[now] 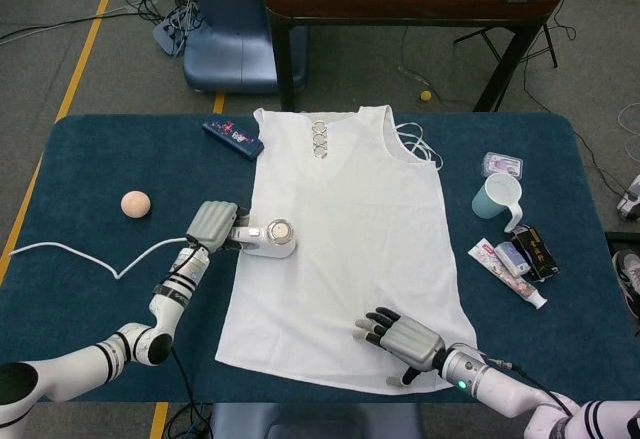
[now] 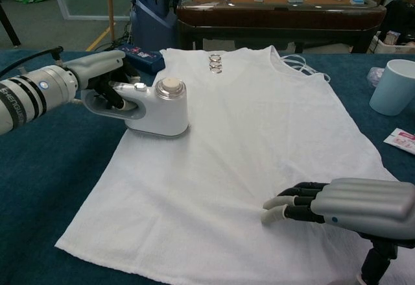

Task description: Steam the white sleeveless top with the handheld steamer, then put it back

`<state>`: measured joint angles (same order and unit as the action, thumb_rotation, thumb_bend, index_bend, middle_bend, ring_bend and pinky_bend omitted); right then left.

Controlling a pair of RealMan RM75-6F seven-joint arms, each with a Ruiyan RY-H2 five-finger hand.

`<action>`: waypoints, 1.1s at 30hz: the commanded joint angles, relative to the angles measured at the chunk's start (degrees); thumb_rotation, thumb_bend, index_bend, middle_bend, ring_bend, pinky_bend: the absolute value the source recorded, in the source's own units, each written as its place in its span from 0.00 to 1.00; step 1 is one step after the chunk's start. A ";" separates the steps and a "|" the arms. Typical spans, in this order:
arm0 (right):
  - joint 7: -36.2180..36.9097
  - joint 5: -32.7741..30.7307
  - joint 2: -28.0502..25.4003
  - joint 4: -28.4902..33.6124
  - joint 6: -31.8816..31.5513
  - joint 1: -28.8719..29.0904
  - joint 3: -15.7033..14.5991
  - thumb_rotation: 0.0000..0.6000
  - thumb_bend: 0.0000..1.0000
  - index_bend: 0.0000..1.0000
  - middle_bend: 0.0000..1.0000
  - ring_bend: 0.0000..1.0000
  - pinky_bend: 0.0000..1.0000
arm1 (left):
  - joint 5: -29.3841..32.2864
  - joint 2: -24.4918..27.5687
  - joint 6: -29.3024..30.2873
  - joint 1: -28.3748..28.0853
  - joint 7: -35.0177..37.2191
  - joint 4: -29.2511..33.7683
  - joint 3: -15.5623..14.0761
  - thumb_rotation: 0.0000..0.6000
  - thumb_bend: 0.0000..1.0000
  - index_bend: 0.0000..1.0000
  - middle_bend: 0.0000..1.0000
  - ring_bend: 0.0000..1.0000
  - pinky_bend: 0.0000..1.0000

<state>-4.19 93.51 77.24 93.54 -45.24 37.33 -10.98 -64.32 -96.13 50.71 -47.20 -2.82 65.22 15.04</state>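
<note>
While the white top (image 1: 350, 249) lies flat on the blue table (image 1: 100, 159), neckline toward the far edge, the left hand (image 1: 213, 224) grips the handle of the steamer (image 1: 272, 239). That steamer sits upright on the top's left side edge, its base wholly on the fabric, its round cap facing up. In the chest view the left hand (image 2: 97, 77) wraps the handle with fingers (image 2: 107, 93) curled through the loop, and the steamer (image 2: 159, 108) rests on the cloth (image 2: 246, 142) just inside the hem line. A white cord (image 1: 90, 255) trails from the hand's side across the table to the left.

Down at the near right, the right hand (image 1: 405, 334) grasps nothing; it lies palm down on the top's lower part, fingers (image 2: 288, 204) extended and slightly apart, tips touching the fabric.

Off to the left a ball (image 1: 135, 203) sits alone. A dark blue case lies beside the top's left shoulder. On the right stand a mug (image 1: 497, 199) and, nearer, a tube (image 1: 505, 271).
</note>
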 commanded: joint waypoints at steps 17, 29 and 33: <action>1.47 1.11 0.12 -0.74 0.11 0.23 -0.58 0.84 0.27 0.00 0.06 0.00 0.00 | -10.48 9.63 12.42 12.14 1.57 18.49 -9.10 1.00 0.25 0.94 0.89 0.73 0.79; 1.62 1.49 -0.37 -0.79 -0.68 -0.38 -1.16 0.84 0.27 0.00 0.06 0.00 0.00 | -11.92 5.84 11.84 12.92 -3.15 17.05 -11.22 1.00 0.25 0.94 0.89 0.73 0.79; 1.71 1.60 -0.46 -0.81 -0.86 -0.49 -1.21 0.84 0.27 0.00 0.06 0.00 0.00 | -12.40 5.18 11.88 12.99 -3.29 15.57 -11.14 1.00 0.25 0.94 0.89 0.73 0.79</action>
<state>-2.47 95.11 76.77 92.74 -46.10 36.84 -12.19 -76.58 -90.77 62.58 -34.24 -6.12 81.08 3.86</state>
